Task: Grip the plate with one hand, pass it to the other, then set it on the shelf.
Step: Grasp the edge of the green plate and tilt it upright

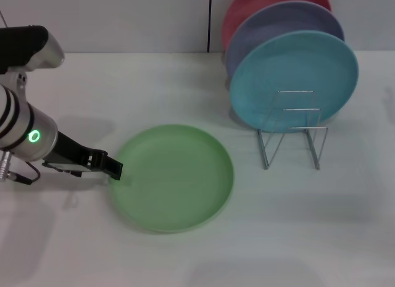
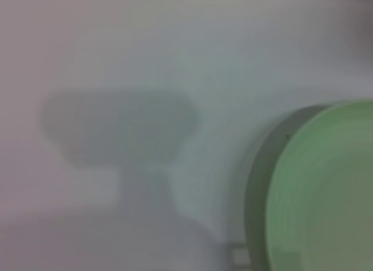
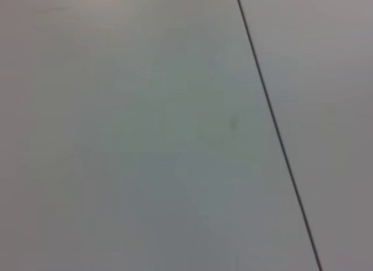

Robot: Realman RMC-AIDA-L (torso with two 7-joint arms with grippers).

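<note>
The light green plate (image 1: 176, 176) lies flat on the white table, in the middle of the head view. My left gripper (image 1: 113, 170), on the arm with the green-lit ring, is low at the plate's left rim, touching or nearly touching it. The left wrist view shows that same rim of the plate (image 2: 326, 195) close up, with the gripper's shadow on the table beside it. The chrome wire shelf (image 1: 293, 136) stands to the right, behind the plate. My right gripper is out of view; its wrist view shows only a blank surface with a dark line.
Three plates stand upright in the shelf: a turquoise plate (image 1: 293, 80) in front, a lavender plate (image 1: 278, 28) behind it and a red plate (image 1: 247, 6) at the back. The table (image 1: 321, 237) stretches white around them.
</note>
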